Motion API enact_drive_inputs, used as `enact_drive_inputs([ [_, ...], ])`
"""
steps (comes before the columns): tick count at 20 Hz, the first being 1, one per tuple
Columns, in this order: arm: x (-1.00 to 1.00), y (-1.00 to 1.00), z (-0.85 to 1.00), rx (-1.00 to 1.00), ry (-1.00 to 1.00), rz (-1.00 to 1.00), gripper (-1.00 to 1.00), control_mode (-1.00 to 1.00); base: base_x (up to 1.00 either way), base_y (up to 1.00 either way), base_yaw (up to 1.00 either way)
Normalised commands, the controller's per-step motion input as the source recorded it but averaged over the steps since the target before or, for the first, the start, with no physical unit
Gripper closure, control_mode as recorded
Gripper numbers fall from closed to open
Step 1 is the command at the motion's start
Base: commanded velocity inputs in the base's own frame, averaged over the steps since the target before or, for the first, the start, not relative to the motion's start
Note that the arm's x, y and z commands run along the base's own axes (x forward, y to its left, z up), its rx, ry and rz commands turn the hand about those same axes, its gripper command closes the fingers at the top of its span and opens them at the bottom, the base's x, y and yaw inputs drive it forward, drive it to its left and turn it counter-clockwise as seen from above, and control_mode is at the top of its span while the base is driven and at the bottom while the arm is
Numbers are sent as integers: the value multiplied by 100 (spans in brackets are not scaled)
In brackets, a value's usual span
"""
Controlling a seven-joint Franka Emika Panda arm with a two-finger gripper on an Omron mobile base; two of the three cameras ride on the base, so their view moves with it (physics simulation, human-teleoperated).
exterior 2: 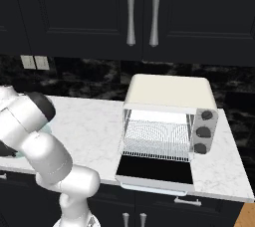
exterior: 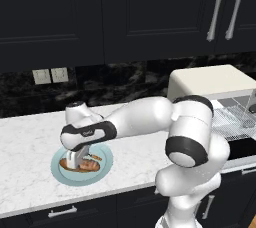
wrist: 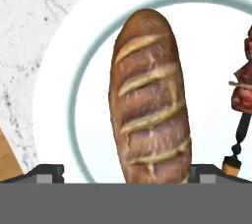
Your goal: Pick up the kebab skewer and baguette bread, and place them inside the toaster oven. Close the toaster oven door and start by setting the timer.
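The baguette bread [wrist: 150, 105] lies on a white plate with a pale blue ring [wrist: 54, 85]. Beside it on the plate is the kebab skewer [wrist: 243, 95], with reddish chunks and a tan handle end. My gripper [wrist: 127, 174] hangs open just above the loaf, one fingertip on each side of it, holding nothing. In the left base view the gripper [exterior: 77, 159] points down at the plate [exterior: 102, 172] on the counter's left. The cream toaster oven [exterior 2: 169, 94] stands to the right, its door [exterior 2: 154, 171] folded down flat and its wire rack [exterior 2: 157, 139] bare.
Three knobs [exterior 2: 204, 131] sit on the oven's right side. A tan wooden edge [wrist: 7, 159] shows next to the plate. Marble counter [exterior 2: 94, 121] lies between plate and oven. Dark cabinets with silver handles [exterior 2: 130, 12] hang overhead.
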Motion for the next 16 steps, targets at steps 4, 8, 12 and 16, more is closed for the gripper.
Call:
enact_drive_inputs([
  [4,33,18,-5,0,0,0,-100,-100,0,0,0],
  [8,25,4,-14,0,0,0,-100,-100,0,0,0],
  [12,0,1,-27,0,0,0,-100,-100,0,0,0],
  [16,0,2,-29,0,1,0,-100,-100,0,0,0],
])
